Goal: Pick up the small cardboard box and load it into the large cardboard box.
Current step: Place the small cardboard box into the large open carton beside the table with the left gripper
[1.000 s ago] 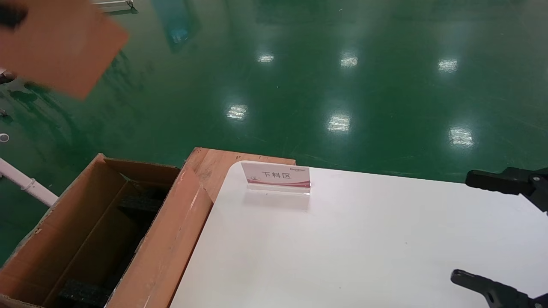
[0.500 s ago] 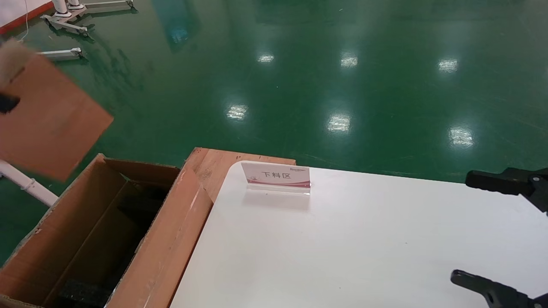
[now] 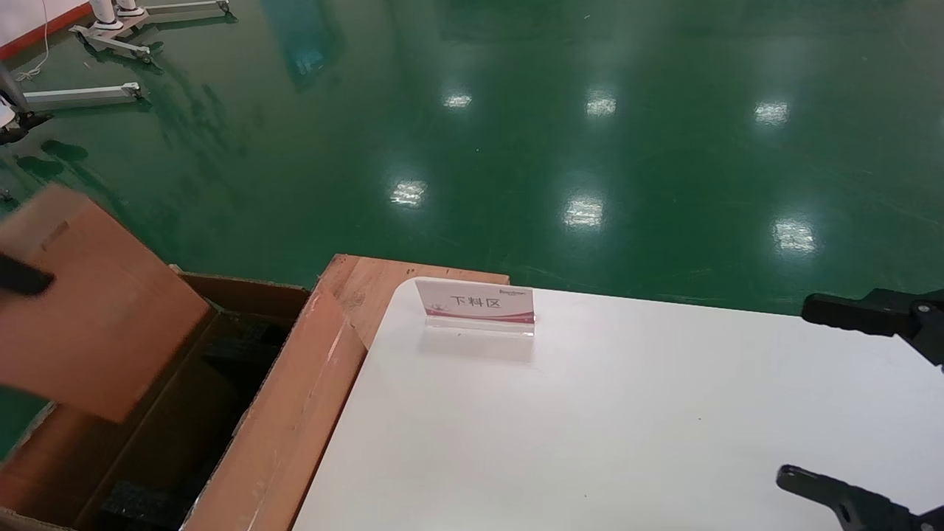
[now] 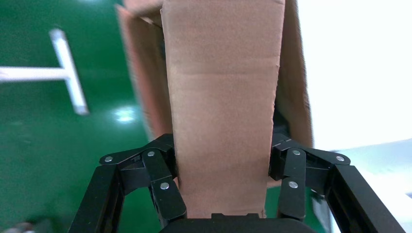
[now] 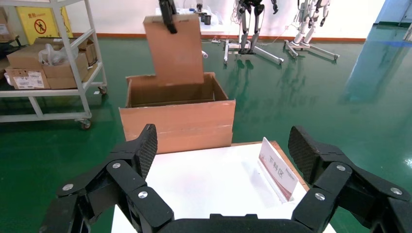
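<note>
My left gripper (image 4: 222, 160) is shut on the small cardboard box (image 4: 221, 97), a plain orange-brown carton, with one finger on each side. In the head view the small box (image 3: 96, 310) hangs tilted at the far left, over the open top of the large cardboard box (image 3: 295, 398). Black foam (image 3: 140, 505) lies inside the large box. In the right wrist view the small box (image 5: 176, 48) hangs from the left gripper (image 5: 168, 14), its lower edge at about the rim of the large box (image 5: 177, 121). My right gripper (image 3: 818, 398) is open and empty over the table's right side; it also shows in the right wrist view (image 5: 223, 145).
The white table (image 3: 627, 428) holds a small acrylic sign (image 3: 476, 304) near its far left corner. A wooden board (image 3: 383, 284) sits between table and large box. A shelf cart with cartons (image 5: 48, 63) and robot stands (image 5: 252, 29) stand on the green floor beyond.
The left gripper has brought the small box down from the upper left, to hang over the large box's opening. The right arm has not moved.
</note>
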Robot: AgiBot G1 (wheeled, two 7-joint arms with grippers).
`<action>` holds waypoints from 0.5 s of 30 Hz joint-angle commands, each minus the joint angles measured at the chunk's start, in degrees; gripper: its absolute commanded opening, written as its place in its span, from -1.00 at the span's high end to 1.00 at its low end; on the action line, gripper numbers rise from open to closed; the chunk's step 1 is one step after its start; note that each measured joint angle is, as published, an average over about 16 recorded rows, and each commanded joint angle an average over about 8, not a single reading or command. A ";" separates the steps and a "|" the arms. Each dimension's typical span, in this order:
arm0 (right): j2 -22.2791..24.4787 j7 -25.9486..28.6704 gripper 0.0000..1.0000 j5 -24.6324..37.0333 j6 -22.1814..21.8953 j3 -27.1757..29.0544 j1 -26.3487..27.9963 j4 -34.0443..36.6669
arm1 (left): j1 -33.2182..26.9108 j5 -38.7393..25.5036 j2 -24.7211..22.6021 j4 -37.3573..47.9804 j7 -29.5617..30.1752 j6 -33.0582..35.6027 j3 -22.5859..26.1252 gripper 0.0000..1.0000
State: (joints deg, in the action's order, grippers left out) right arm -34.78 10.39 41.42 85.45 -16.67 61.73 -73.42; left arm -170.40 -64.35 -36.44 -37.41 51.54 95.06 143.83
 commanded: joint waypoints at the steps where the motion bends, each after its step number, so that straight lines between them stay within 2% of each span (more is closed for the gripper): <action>1: 0.00 0.00 -1.00 0.00 0.00 -0.01 0.00 0.00 | 0.25 2.54 0.48 -0.46 0.61 -0.05 2.25 1.00; 8: 0.01 -0.02 -1.00 -0.02 -0.01 -0.03 0.01 0.00 | 2.87 8.00 0.68 0.12 0.71 -1.91 7.87 1.00; 15: 0.02 -0.03 -1.00 -0.04 -0.02 -0.05 0.01 0.00 | 7.46 12.40 0.92 2.67 -0.59 -4.14 10.99 1.00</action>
State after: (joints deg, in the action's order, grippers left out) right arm -34.76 10.37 41.38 85.42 -16.72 61.74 -73.42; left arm -162.89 -52.02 -35.45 -34.73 50.88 91.18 154.47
